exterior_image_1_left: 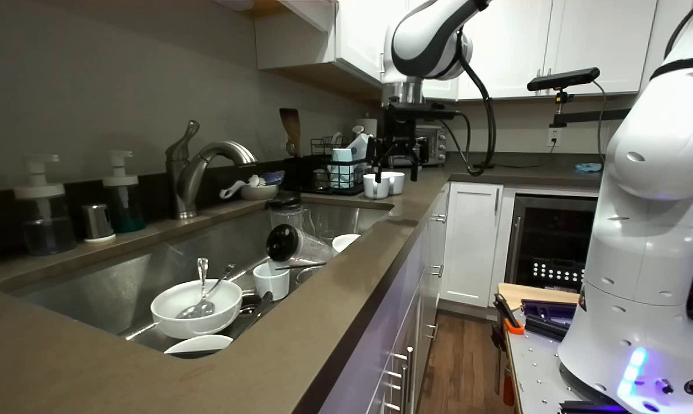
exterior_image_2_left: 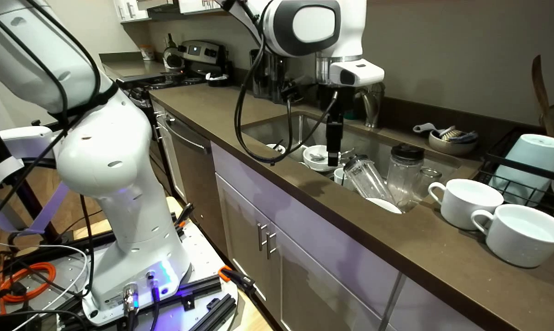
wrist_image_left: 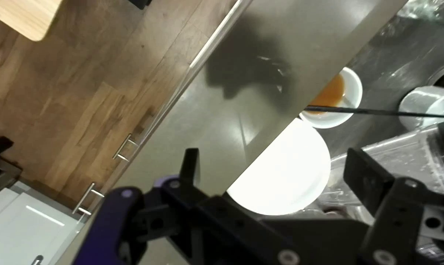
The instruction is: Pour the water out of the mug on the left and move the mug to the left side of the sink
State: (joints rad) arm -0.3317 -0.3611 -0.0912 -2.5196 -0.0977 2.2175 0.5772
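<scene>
Two white mugs stand upright side by side on the counter beyond the sink's end. The mug nearer the sink [exterior_image_2_left: 471, 204] has its handle toward the sink; it also shows in an exterior view [exterior_image_1_left: 375, 187]. The other mug [exterior_image_2_left: 524, 236] stands beside it, farther from the sink. I cannot tell how full they are. The steel sink [exterior_image_1_left: 107, 290] holds dishes. My gripper [wrist_image_left: 277, 169] is open and empty, pointing down above the sink's front edge. In both exterior views it hangs low over the sink's front edge, apart from the mugs, which are outside the wrist view.
The sink holds white bowls [exterior_image_1_left: 176, 319], a white cup [exterior_image_1_left: 271, 282], a leaning clear jar [exterior_image_2_left: 371, 179] and an upright black-lidded jar [exterior_image_2_left: 401, 174]. The faucet [exterior_image_1_left: 194, 172] stands behind. A dark dish rack [exterior_image_2_left: 511, 177] is beside the mugs. A bowl with brushes [exterior_image_2_left: 451, 141] sits behind the sink.
</scene>
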